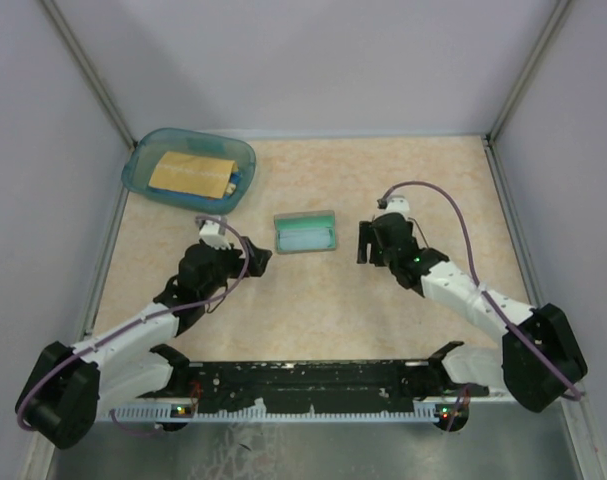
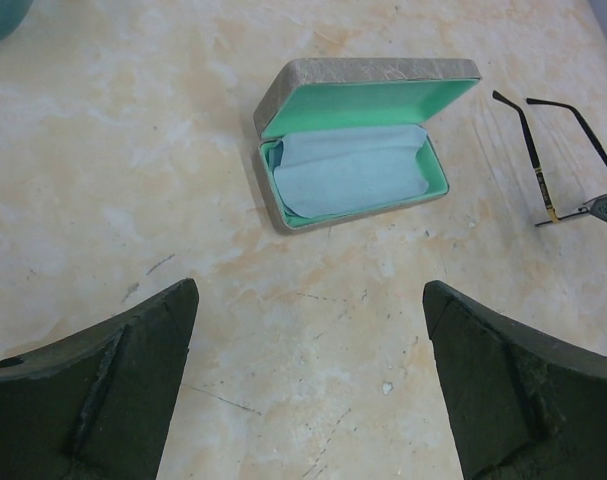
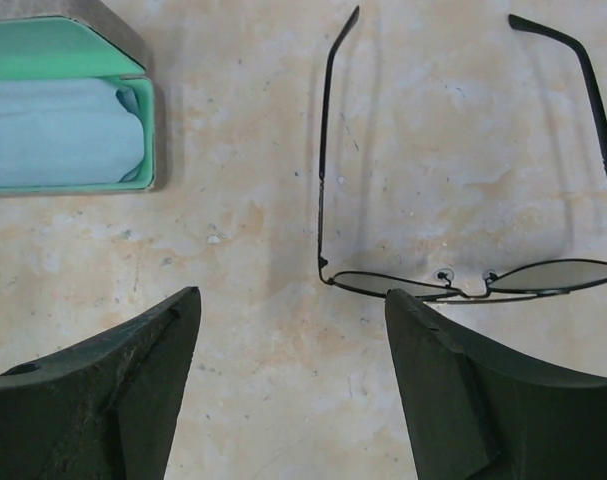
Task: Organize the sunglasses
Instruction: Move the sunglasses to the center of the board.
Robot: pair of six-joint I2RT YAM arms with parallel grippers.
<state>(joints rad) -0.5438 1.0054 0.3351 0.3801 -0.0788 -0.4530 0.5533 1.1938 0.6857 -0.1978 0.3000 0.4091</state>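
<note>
The sunglasses (image 3: 568, 275) lie unfolded on the table, lenses near my right gripper and temple arms pointing away. My right gripper (image 3: 291, 297) is open and empty, its right fingertip (image 3: 408, 312) just short of the left lens. The temple arms also show in the left wrist view (image 2: 539, 172). The grey case (image 1: 304, 232) stands open with teal lining and a light blue cloth (image 2: 351, 170) inside; it sits left of the sunglasses (image 3: 68, 45). My left gripper (image 2: 310, 290) is open and empty, short of the case (image 2: 363, 80). In the top view the right gripper (image 1: 368, 243) hides the sunglasses.
A translucent blue bin (image 1: 141, 165) with a yellow packet (image 1: 191, 172) stands at the back left. Grey walls close in the table on three sides. My left gripper (image 1: 251, 258) is left of the case.
</note>
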